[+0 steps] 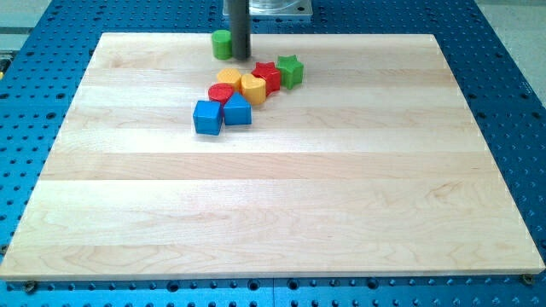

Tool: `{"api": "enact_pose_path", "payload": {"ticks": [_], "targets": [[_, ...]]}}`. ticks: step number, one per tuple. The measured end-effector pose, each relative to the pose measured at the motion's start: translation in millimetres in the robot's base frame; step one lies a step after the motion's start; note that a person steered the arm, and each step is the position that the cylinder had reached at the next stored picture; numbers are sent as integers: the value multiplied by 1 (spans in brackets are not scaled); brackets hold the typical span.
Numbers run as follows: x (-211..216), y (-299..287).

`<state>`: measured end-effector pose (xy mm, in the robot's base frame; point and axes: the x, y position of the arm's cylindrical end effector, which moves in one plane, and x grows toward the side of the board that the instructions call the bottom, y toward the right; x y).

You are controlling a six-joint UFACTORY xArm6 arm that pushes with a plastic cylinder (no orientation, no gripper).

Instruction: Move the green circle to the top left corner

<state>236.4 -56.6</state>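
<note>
Up at the tabletop's [273,213] top edge, a little left of centre, our tip [241,58] sits touching or just beside the right flank of the green circle [222,43], well short of the top left corner; it's a bare rod, nothing to open or grasp with, its upper part cut off by the frame. Below, toward the centre, cluster the green star [290,71], red star [267,75], two yellow blocks [253,87] of unclear shape, one half hidden [229,77], a red block [221,93], perhaps round, and two blue blocks [237,110] [207,117].
</note>
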Motion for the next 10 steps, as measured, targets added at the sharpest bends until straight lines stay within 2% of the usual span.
{"api": "enact_pose_path", "payload": {"ticks": [1, 2, 3, 4, 5, 6, 7, 8, 9, 10], "targets": [[-27, 62], [-31, -1], [-2, -54], [30, -30], [22, -98], [6, -72], [-24, -98], [-16, -107], [-4, 10], [-37, 136]]}}
